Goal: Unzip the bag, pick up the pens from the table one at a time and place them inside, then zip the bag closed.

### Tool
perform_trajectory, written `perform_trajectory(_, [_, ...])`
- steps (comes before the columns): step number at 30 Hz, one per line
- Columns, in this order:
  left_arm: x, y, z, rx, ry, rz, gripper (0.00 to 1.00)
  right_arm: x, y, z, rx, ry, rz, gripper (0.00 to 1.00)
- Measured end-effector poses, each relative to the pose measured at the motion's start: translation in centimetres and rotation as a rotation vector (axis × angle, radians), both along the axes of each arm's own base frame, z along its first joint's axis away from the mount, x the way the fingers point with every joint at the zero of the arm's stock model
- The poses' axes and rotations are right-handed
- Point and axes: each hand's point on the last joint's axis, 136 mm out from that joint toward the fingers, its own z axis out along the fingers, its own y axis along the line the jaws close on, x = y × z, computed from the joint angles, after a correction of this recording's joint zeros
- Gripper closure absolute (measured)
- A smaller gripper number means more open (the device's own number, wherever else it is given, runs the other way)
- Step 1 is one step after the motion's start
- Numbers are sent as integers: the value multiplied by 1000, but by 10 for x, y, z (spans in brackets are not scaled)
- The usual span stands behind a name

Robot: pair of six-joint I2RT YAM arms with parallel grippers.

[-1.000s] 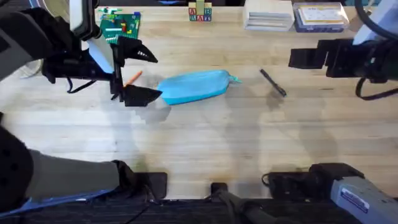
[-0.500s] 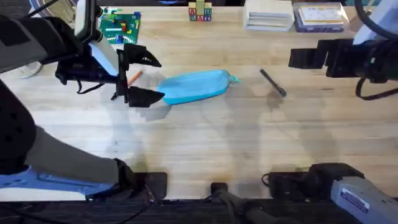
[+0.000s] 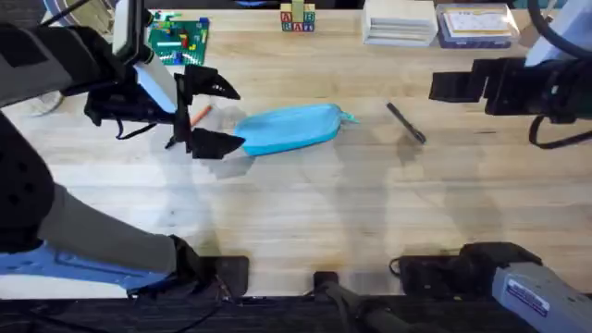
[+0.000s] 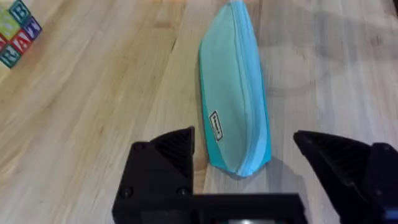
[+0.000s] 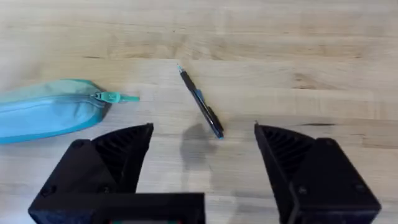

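Note:
The light blue bag (image 3: pixel 287 129) lies zipped on the table (image 3: pixel 296 213), its teal pull tab (image 3: pixel 349 117) at the right end. My left gripper (image 3: pixel 222 116) is open and straddles the bag's left end (image 4: pixel 233 93), one finger (image 4: pixel 168 162) on each side, apart from the fabric. The orange pen (image 3: pixel 197 115) lies just behind this gripper, partly hidden by it. The black pen (image 3: pixel 405 123) lies right of the bag. My right gripper (image 3: pixel 453 86) hovers open above that pen (image 5: pixel 200 102), with the bag's tab (image 5: pixel 118 97) off to one side.
Along the table's far edge stand a green brick board (image 3: pixel 178 39), lettered blocks (image 3: pixel 297 18), a white box (image 3: pixel 400 20) and a blue box (image 3: pixel 476 23). The blocks (image 4: pixel 15 31) also sit left of the bag in the left wrist view.
My left gripper has shifted a little to the right, closing in around the bag's left end. The right arm, the bag and the pens have stayed put.

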Motion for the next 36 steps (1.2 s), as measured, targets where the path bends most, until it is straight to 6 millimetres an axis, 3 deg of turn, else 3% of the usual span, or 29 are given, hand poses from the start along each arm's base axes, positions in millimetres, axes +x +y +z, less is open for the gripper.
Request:
perform_trajectory(7, [-4,-1,-14,-30,88,0,7,0,0,0,0,0,0,6])
perform_trajectory(28, [-5,-2,-14,-34,98,0,7,0,0,0,0,0,0,4])
perform_trajectory(29, [-5,-2,-14,-34,101,1,50,0,0,0,0,0,0,4])
perform_trajectory(34, [-5,-2,-14,-33,95,0,826,0,0,0,0,0,0,5])
perform_trajectory(35, [-5,-2,-14,-32,91,-1,921,0,0,0,0,0,0,5])
perform_trajectory(36, [-5,-2,-14,-33,92,-1,947,0,0,0,0,0,0,5])
